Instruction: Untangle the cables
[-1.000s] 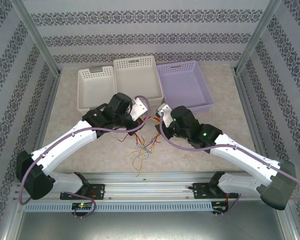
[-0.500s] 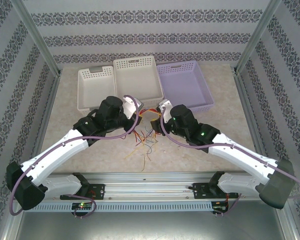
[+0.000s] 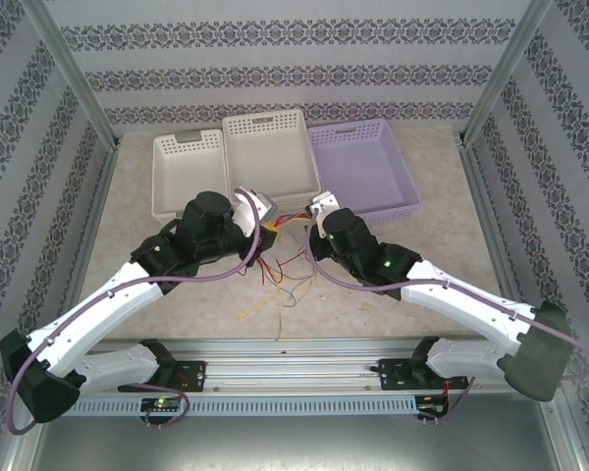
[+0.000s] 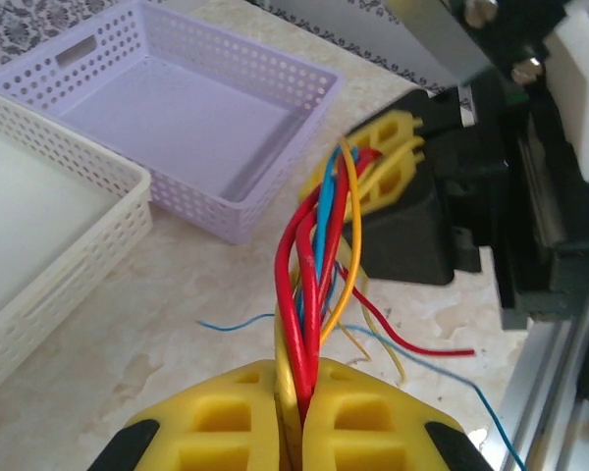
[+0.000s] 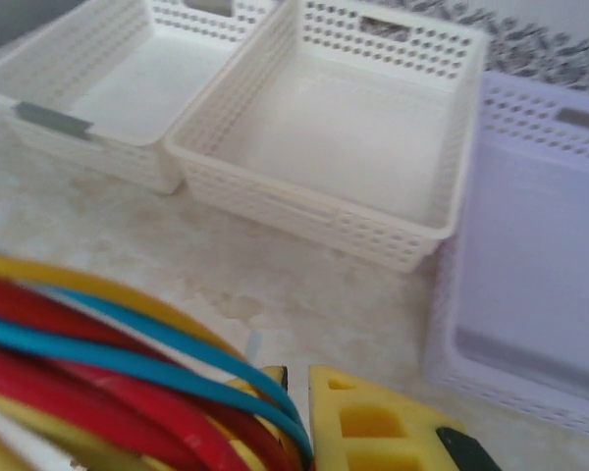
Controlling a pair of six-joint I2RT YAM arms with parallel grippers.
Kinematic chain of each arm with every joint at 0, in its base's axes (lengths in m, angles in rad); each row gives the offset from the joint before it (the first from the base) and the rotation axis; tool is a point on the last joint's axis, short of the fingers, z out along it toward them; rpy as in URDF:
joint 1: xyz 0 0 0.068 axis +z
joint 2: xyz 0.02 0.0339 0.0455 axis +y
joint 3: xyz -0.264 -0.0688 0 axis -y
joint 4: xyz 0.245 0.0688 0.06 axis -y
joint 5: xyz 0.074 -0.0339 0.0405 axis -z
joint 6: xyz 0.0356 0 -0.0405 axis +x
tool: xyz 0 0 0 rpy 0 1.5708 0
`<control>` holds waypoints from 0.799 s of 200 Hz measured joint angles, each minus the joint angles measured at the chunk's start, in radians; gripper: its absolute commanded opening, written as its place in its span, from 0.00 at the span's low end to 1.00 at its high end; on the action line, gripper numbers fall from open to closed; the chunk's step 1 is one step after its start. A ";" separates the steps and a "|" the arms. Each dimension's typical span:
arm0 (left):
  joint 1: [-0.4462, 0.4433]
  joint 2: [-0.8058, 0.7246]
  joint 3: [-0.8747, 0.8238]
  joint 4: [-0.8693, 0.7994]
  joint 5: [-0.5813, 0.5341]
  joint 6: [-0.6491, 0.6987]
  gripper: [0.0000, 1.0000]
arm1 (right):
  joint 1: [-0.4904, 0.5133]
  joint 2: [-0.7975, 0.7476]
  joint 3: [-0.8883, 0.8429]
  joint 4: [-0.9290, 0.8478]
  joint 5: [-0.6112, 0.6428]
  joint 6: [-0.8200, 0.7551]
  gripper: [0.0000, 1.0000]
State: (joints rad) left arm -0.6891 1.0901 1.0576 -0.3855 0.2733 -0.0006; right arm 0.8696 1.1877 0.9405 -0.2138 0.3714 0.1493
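Observation:
The cables [image 4: 314,245] are a twisted bundle of thin red, yellow-orange and blue wires. My left gripper [image 4: 299,378] is shut on one end of it. The bundle runs up to the yellow fingers [image 4: 378,167] of my right gripper. In the right wrist view the same cables [image 5: 128,383] sweep in from the left and go down into the narrow gap of my right gripper [image 5: 299,383], which is shut on them. From above, the left gripper [image 3: 267,233] and right gripper [image 3: 314,218] stand close together mid-table with the cables [image 3: 291,218] between them. Loose ends [image 3: 275,285] trail on the table.
Three baskets stand side by side at the back: a white one [image 3: 188,144] on the left, a white one [image 3: 265,123] in the middle and a lavender one [image 3: 358,130] on the right. The metal rail [image 3: 294,348] runs along the near edge.
Both grippers have moved a little farther back. The loose cable ends have shifted a little on the table.

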 measured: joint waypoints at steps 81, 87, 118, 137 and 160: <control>-0.054 0.039 0.028 0.009 0.032 0.040 0.00 | 0.025 -0.005 0.069 -0.014 0.308 -0.312 0.14; -0.058 0.044 0.032 0.008 0.032 0.042 0.00 | 0.024 -0.009 0.072 -0.014 0.317 -0.326 0.15; -0.076 0.035 0.033 -0.032 0.032 0.049 0.00 | -0.008 -0.095 0.071 -0.031 0.305 -0.319 0.37; -0.077 0.000 0.025 -0.043 0.028 0.047 0.00 | -0.034 -0.204 0.049 -0.026 0.254 -0.279 0.50; -0.077 -0.029 0.018 -0.043 0.034 0.026 0.00 | -0.042 -0.321 0.008 -0.026 0.162 -0.222 0.59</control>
State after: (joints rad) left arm -0.7658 1.0607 1.0752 -0.4286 0.3073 0.0250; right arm 0.8280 0.8665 0.9485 -0.2398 0.5335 -0.0723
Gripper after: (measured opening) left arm 0.081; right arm 0.560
